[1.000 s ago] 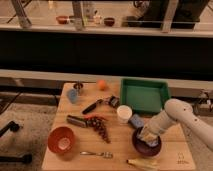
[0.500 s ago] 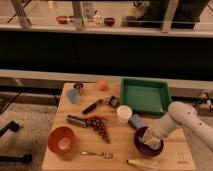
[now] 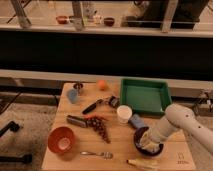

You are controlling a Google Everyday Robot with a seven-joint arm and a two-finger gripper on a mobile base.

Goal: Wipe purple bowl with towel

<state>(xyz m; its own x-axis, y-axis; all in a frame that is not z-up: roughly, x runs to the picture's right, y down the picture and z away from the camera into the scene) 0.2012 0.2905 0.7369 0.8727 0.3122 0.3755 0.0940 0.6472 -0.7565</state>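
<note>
Looking down from 1 raised, fairly distant spot, facing across the whole table (image 3: 120, 142); catching the hand (image 3: 147, 143) inside the purple bowl (image 3: 136, 137), lower right.

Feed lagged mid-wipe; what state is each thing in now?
purple bowl: upright, gripper inside.
gripper: down in the bowl.
towel: inside the bowl, at the gripper.
orange bowl: upright.
paper cup: upright.
spoon: lying flat.

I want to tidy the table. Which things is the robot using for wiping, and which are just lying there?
In use: purple bowl, towel inside it, gripper reaching down into the bowl.
Lying about: orange bowl, white cup, green tray, grapes, blue cup.
</note>
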